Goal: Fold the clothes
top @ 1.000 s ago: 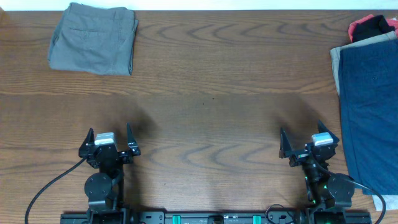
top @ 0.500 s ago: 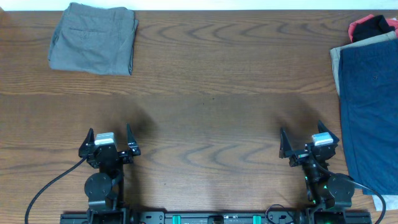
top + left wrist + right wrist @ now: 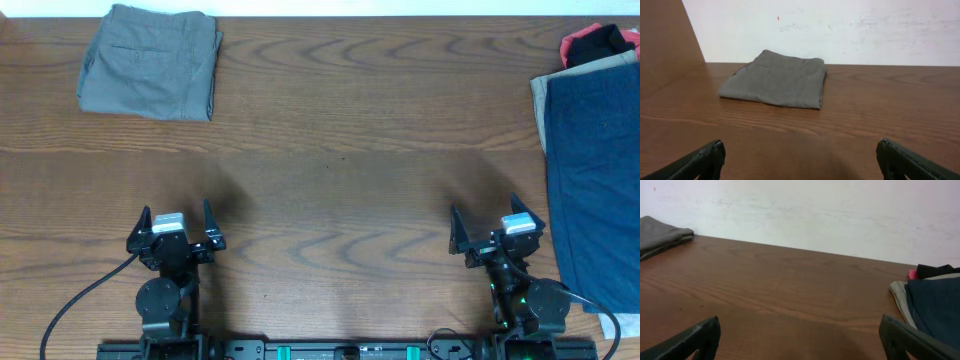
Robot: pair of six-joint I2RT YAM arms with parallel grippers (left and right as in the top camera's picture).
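A folded grey-green pair of shorts [image 3: 150, 62] lies at the table's far left; it shows ahead of the fingers in the left wrist view [image 3: 777, 79] and at the left edge of the right wrist view [image 3: 657, 236]. A dark navy-blue pair [image 3: 598, 170] lies spread at the right edge, on top of a beige khaki pair [image 3: 543, 95]; both show at the right of the right wrist view, navy [image 3: 936, 310] and khaki [image 3: 900, 297]. My left gripper [image 3: 176, 226] is open and empty near the front edge. My right gripper [image 3: 497, 226] is open and empty, just left of the navy shorts.
A red and black garment [image 3: 598, 42] lies at the far right corner behind the pile, also seen in the right wrist view [image 3: 930, 272]. A white wall [image 3: 840, 30] stands behind the table's far edge. Bare wood table [image 3: 340, 170] lies between the grippers and the shorts.
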